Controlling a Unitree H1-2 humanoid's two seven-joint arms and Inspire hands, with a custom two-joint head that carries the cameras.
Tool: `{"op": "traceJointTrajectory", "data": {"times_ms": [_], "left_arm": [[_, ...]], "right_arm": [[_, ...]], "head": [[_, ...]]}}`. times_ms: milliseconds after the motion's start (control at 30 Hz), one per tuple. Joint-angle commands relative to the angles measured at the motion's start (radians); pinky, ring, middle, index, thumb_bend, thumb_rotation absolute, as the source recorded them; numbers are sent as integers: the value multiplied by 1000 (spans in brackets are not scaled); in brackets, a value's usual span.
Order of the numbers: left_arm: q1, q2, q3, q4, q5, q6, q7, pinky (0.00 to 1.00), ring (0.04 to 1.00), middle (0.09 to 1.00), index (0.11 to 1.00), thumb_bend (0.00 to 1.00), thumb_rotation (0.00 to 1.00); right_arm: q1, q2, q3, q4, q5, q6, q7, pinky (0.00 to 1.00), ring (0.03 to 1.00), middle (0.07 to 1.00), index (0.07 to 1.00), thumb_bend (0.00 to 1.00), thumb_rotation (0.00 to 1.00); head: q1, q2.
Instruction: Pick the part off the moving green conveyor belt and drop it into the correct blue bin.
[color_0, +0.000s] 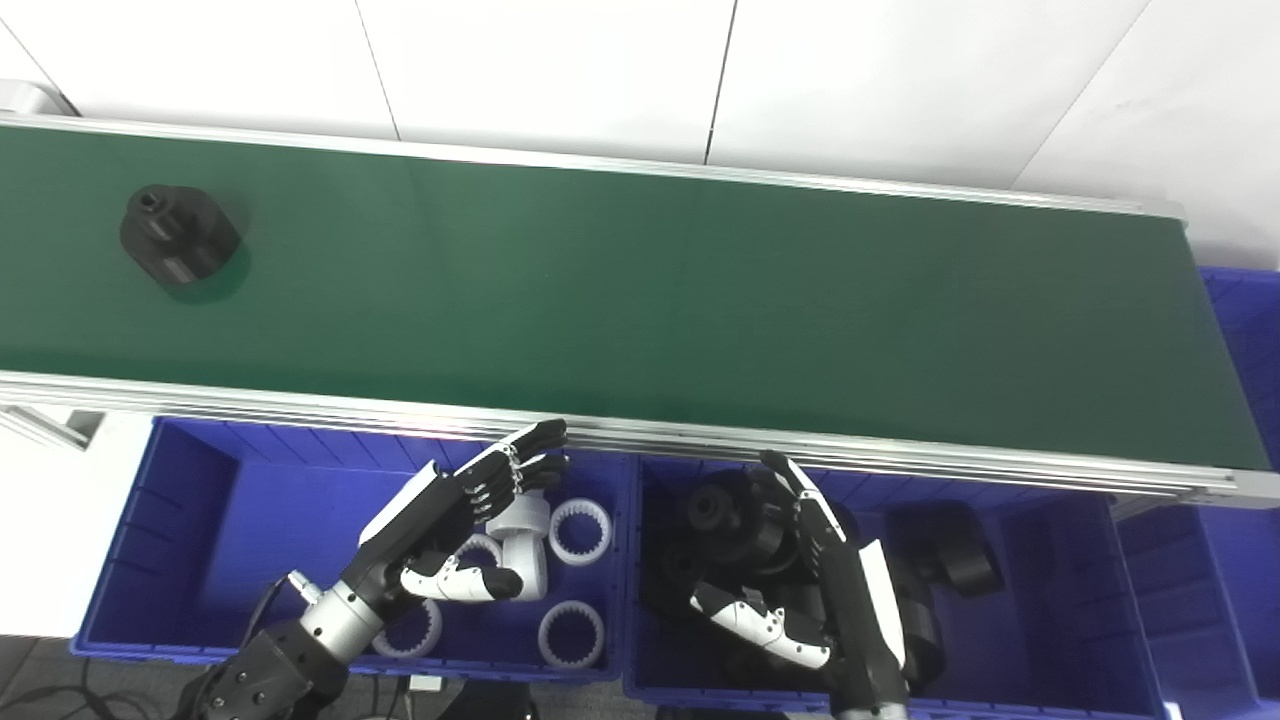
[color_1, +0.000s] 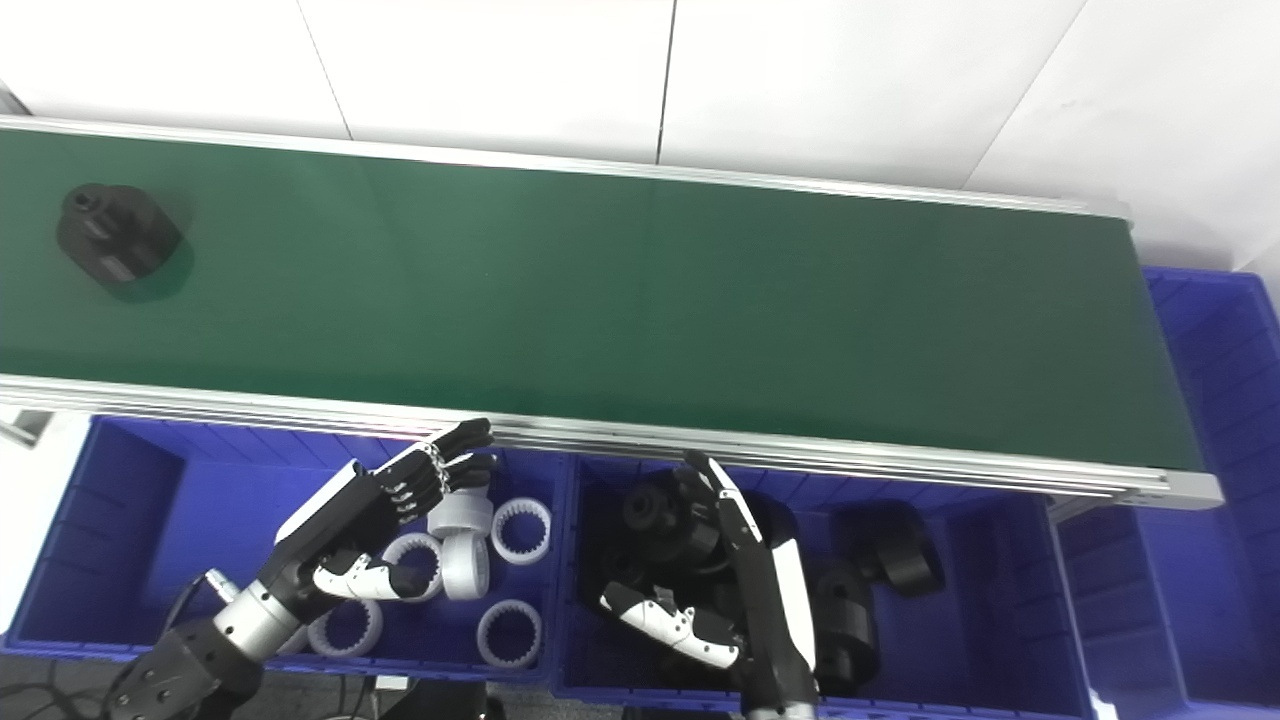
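We see a black part (color_0: 178, 236) standing on the green belt (color_0: 640, 300), far to the left and well apart from both our hands. Nothing touches it.

Our left hand (color_0: 450, 520) hovers over the left bin (color_0: 200, 500), fingers spread and stretched toward the belt's near rail, thumb held apart below them; it holds nothing. Under and beside it lie white toothed rings (color_0: 572, 632) and a white hub piece.

Our right hand (color_0: 810, 570) hangs over the middle bin (color_0: 1060, 600), fingers straight and pointing at the rail, thumb stuck out to the left; it too grips nothing. Black parts (color_0: 950, 555) like the one on the belt lie in this bin, some hidden behind the hand.

A third blue bin (color_0: 1245, 330) sits at the belt's right end; what it holds we cannot tell.
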Motion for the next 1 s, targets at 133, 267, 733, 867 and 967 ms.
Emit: {"op": "traceJointTrajectory", "data": {"times_ms": [133, 267, 733, 867, 967], "left_arm": [[27, -51, -6, -10, 100, -49, 41, 845, 896, 929, 922, 840, 553], [21, -65, -23, 2, 199, -49, 92, 836, 889, 925, 917, 850, 596], [-21, -67, -94, 69, 269, -49, 238, 761, 858, 905, 878, 888, 590], [-30, -68, -107, 72, 277, -49, 296, 710, 821, 871, 848, 874, 575], [-39, -66, -116, 88, 260, -49, 307, 701, 812, 863, 843, 877, 576]], "right_arm": [[12, -37, -24, 40, 38, -132, -9, 793, 834, 854, 910, 771, 422], [-9, -58, -19, 89, 55, -159, -34, 767, 791, 852, 913, 757, 413], [-26, -125, 43, 34, 68, -161, -147, 775, 732, 836, 906, 787, 447], [-35, -147, 47, -43, 66, -161, -157, 791, 858, 853, 908, 768, 455], [-55, -162, 44, -94, 80, -161, -152, 809, 863, 860, 909, 741, 422]], "head": [[140, -108], [192, -175], [220, -247], [205, -246], [200, -248]]}}
